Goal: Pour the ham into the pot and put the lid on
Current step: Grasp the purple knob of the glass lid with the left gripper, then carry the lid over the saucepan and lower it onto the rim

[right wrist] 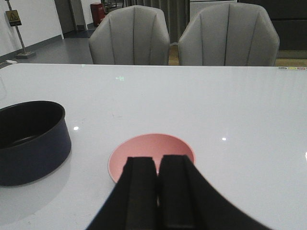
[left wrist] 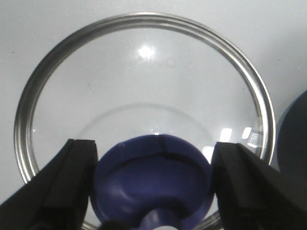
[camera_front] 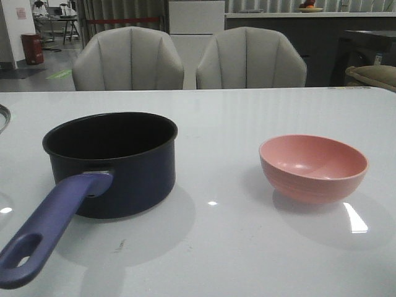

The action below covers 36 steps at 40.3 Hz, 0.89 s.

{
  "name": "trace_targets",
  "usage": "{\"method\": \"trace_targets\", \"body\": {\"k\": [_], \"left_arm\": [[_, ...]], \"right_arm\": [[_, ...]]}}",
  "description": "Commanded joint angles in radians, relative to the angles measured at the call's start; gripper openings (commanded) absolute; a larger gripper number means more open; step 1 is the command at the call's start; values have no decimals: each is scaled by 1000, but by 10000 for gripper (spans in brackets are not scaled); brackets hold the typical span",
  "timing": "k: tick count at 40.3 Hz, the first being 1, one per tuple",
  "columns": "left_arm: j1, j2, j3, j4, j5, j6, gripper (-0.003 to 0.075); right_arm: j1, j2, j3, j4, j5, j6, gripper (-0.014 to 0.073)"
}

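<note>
The dark navy pot (camera_front: 117, 161) stands left of centre, its purple-blue handle (camera_front: 49, 229) pointing to the front left. It also shows in the right wrist view (right wrist: 29, 143). The glass lid (left wrist: 144, 81) is held up off the table; only its rim (camera_front: 3, 117) shows at the far left edge in the front view. My left gripper (left wrist: 156, 146) is closed on the lid's dark blue knob (left wrist: 153, 177). My right gripper (right wrist: 158, 160) is shut and empty on my side of the pink bowl (right wrist: 139, 148). No ham shows in the bowl (camera_front: 312, 167) or the pot.
The white table (camera_front: 223, 247) carries only the pot and bowl. Two grey chairs (camera_front: 130, 59) stand behind its far edge. The pot's wall (left wrist: 295, 139) is close beside the lid.
</note>
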Motion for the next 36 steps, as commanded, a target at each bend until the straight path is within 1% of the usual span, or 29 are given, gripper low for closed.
{"method": "trace_targets", "body": {"k": [1,12,21,27,36], "left_arm": [[-52,-53,-85,-26,-8,4,407],[-249,-46,-218,-27,-8,4,407],[-385,17,-306,-30,4,4,407],[-447,75,-355,-31,37,4,407],[-478,140,-395,-33,82,4,407]], "right_arm": [[0,11,-29,4,-85,-5,150],[0,11,-29,4,-85,-5,150],[0,11,-29,4,-85,-5,150],[0,11,-29,4,-85,-5,150],[0,11,-29,4,-85,-5,150]]}}
